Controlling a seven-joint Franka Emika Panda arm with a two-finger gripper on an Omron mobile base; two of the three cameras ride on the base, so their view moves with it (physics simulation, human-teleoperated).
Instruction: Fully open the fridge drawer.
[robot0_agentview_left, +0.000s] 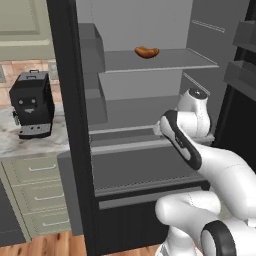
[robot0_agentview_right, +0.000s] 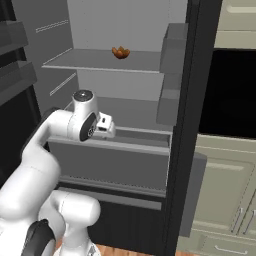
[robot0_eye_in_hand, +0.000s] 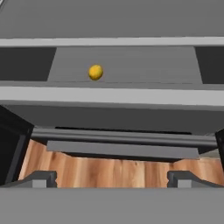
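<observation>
The fridge drawer (robot0_agentview_left: 145, 169) is a wide dark-grey bin with a lighter top rim, standing partly pulled out of the fridge below the shelves. From the right base view its flat front (robot0_agentview_right: 115, 162) faces me, and my white hand (robot0_agentview_right: 104, 126) hangs just above its rim. Looking down through the hand view, the drawer's rim (robot0_eye_in_hand: 113, 95) crosses the middle and a small yellow fruit (robot0_eye_in_hand: 96, 72) lies inside. My gripper (robot0_eye_in_hand: 112, 179) is open, its fingertips (robot0_eye_in_hand: 43, 178) far apart with nothing between them.
A brown pastry (robot0_agentview_left: 147, 51) lies on the upper shelf (robot0_agentview_left: 165, 62). The fridge's black lower panel (robot0_agentview_left: 150, 200) sits under the drawer. The fridge door's edge (robot0_agentview_left: 70, 125) stands left, with a coffee machine (robot0_agentview_left: 31, 104) and beige cabinet drawers (robot0_agentview_left: 37, 195) beyond. An oven (robot0_agentview_right: 232, 95) is right.
</observation>
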